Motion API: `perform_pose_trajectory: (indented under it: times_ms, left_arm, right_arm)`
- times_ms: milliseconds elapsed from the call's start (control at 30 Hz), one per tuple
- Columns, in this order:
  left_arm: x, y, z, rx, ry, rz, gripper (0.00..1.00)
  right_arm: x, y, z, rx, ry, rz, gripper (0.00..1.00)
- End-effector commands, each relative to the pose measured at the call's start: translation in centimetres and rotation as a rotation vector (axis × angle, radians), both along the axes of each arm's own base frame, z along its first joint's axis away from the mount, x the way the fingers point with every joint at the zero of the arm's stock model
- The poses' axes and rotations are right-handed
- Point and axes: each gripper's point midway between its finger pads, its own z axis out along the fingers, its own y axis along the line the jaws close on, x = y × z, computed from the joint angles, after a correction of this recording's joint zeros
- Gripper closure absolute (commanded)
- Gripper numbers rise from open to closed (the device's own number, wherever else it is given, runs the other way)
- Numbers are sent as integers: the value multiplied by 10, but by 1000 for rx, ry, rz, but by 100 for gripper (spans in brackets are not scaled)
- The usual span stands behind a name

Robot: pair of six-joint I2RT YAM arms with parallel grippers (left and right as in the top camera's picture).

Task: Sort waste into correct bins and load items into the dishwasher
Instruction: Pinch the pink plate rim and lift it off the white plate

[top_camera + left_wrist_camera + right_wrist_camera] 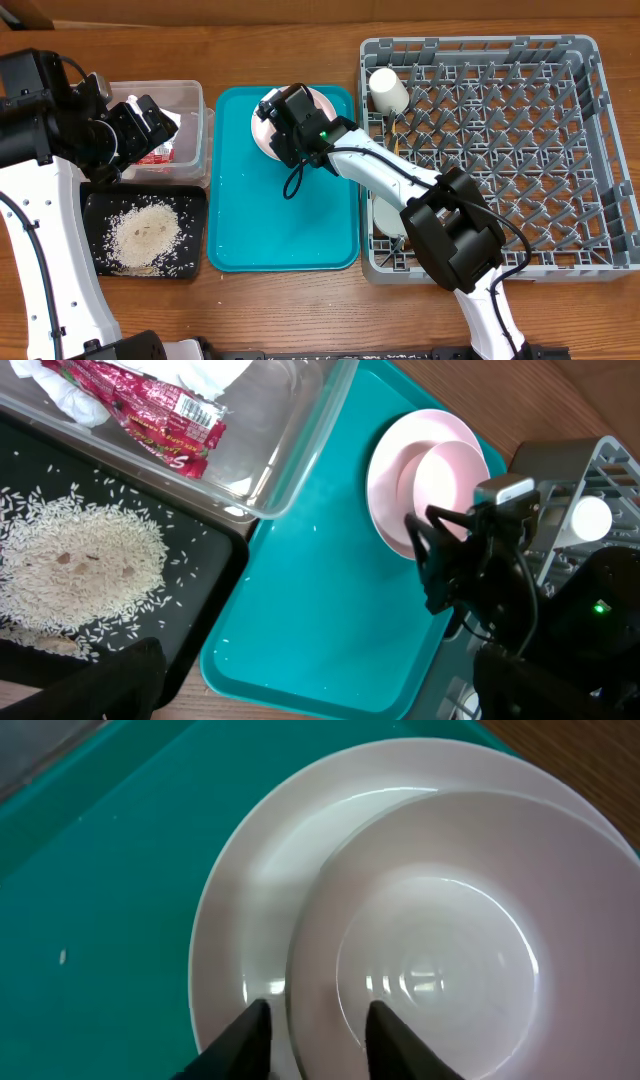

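Note:
A pale pink plate (250, 870) with a pink bowl (450, 950) on it rests at the far end of the teal tray (280, 225). My right gripper (318, 1010) hangs low over them, open, with the bowl's near rim between its fingers, one inside, one over the plate. The left gripper (320, 690) is open and empty above the clear tub (190, 100), which holds the red wrapper (150, 405) and white napkin (205, 372). Rice (145, 232) lies in the black tray (100, 200). The dish rack (520, 140) holds a cream cup (388, 90) and a grey-green bowl (385, 215).
The right arm reaches from the front right across the rack's left edge, hiding part of the grey-green bowl. A few rice grains dot the teal tray. The tub and the black tray sit one behind the other left of the teal tray.

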Motion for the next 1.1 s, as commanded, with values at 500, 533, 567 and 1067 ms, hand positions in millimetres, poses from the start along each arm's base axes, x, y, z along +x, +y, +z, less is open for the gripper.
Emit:
perform_pose_trajectory:
  times_ms: [500,533,567,1067]
  left_arm:
    - [-1,0,8,21,-27,-19,0]
    - [-1,0,8,21,-27,-19,0]
    - [-1,0,8,21,-27,-19,0]
    - [-1,0,8,21,-27,-19,0]
  right_arm:
    - [6,-5,13,-8,-36,-21,91]
    - [6,-5,13,-8,-36,-21,91]
    - [6,-5,13,-8,-35,-21,89]
    - [-4,-13,4,-49,14,-20,84]
